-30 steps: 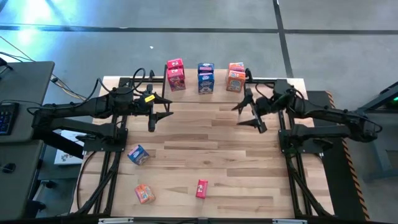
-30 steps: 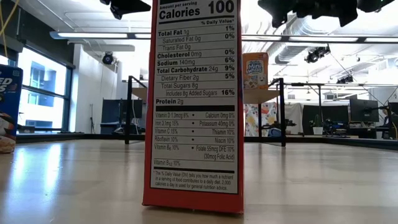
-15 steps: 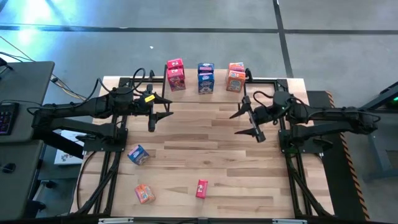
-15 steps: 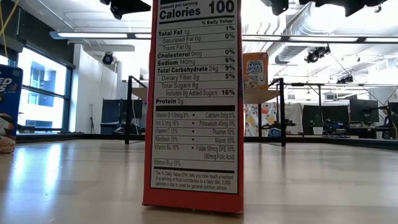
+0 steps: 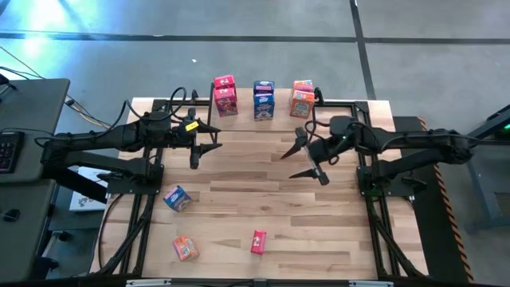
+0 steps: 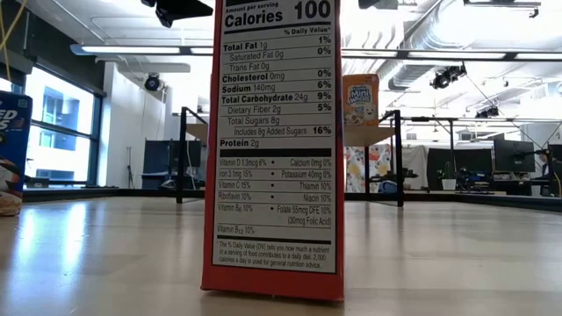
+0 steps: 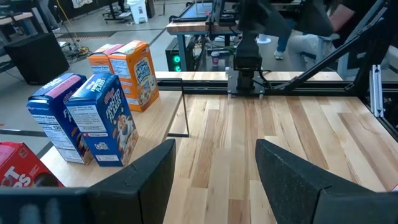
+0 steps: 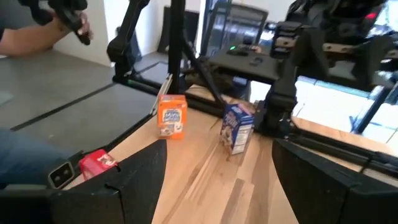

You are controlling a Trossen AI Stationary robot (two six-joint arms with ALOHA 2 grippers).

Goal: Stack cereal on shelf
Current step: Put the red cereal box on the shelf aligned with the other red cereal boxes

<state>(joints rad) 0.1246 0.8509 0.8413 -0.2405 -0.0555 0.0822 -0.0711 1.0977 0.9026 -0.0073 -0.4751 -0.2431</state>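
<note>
Swung inward toward table centre since earlier, the right gripper [image 5: 300,155] is held wide open, empty. The small red cardboard cereal box [image 5: 258,241] lies at its seven o'clock, nearer this arm.

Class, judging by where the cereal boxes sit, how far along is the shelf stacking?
Done: six boxes sit on the shelf in three stacks, red, blue and orange. In hand: nothing; the right end effector hangs open over the table, and the left end effector is empty too. Left: a blue box, an orange box and a red box on the table.
</note>
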